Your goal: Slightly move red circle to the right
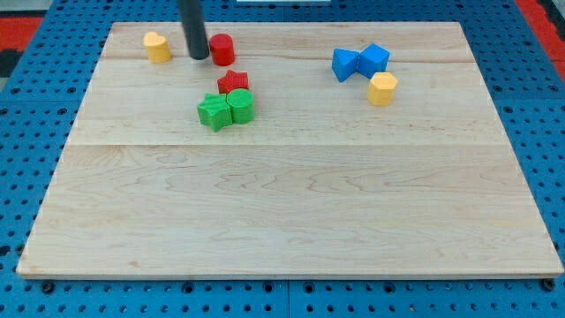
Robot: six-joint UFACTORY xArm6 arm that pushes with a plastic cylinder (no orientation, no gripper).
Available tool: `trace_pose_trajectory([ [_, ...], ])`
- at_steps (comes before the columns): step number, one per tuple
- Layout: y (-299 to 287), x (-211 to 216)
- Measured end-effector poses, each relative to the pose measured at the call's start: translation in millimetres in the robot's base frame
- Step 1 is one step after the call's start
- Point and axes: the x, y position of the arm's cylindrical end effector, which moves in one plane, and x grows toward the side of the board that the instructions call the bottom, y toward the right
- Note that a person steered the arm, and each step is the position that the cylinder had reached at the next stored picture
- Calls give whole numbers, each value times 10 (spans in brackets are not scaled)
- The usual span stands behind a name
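Looking near the table's [291,212] top edge, you find the red circle [222,49] with my tip [199,57] touching its left side. You have no pincer on this rod. Below sit a red star [233,82] and two green blocks [226,109].

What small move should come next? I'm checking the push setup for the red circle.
Probably a short push toward the view's right. My tip sits just on the view's left of the red circle, about touching it, so it is already behind the block. The board to the circle's right looks open, and the red star lies below the path.
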Motion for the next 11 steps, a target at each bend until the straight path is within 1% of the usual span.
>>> trace_pose_trajectory([
  [1, 389, -6],
  [2, 643, -3],
  [3, 100, -43],
  [4, 483, -91],
  [5, 723, -104],
  [7, 631, -104],
  [9, 287, -104],
  [10, 63, 128],
  [11, 296, 346],
])
